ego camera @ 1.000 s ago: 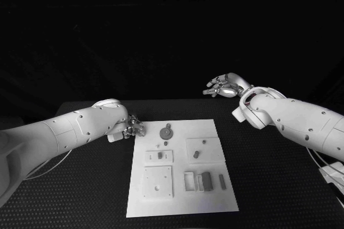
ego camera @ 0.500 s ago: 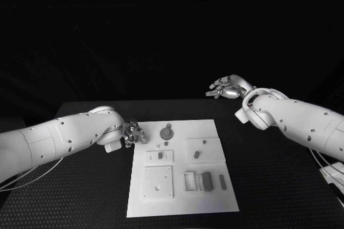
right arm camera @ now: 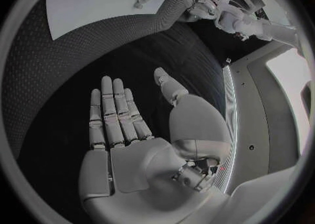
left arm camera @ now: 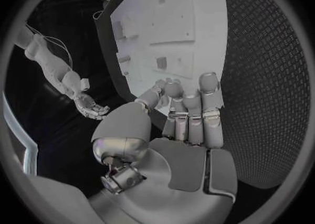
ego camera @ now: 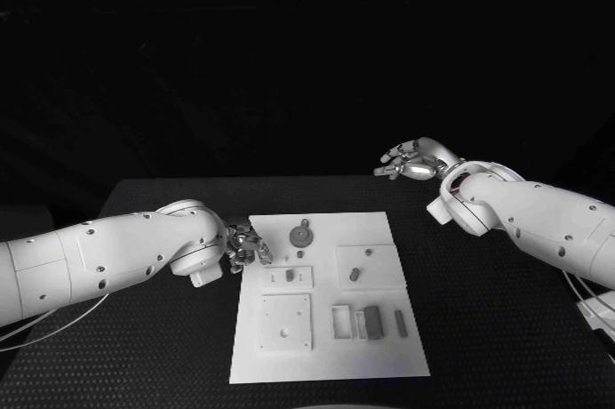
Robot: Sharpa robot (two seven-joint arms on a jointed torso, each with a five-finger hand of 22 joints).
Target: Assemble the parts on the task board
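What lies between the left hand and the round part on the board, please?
In the head view, a small white peg and a small dark piece lie on the board between the left hand and the round part.

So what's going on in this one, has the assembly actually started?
It may be just starting. The left hand sits at the left edge of the white task board with its fingers closed, most likely on a small part, near the board's far left corner. The right hand is raised off beyond the table's far right corner, flat, open and empty. The other parts lie on the board, among them a round disc near the far edge and a dark upright block near the front right.
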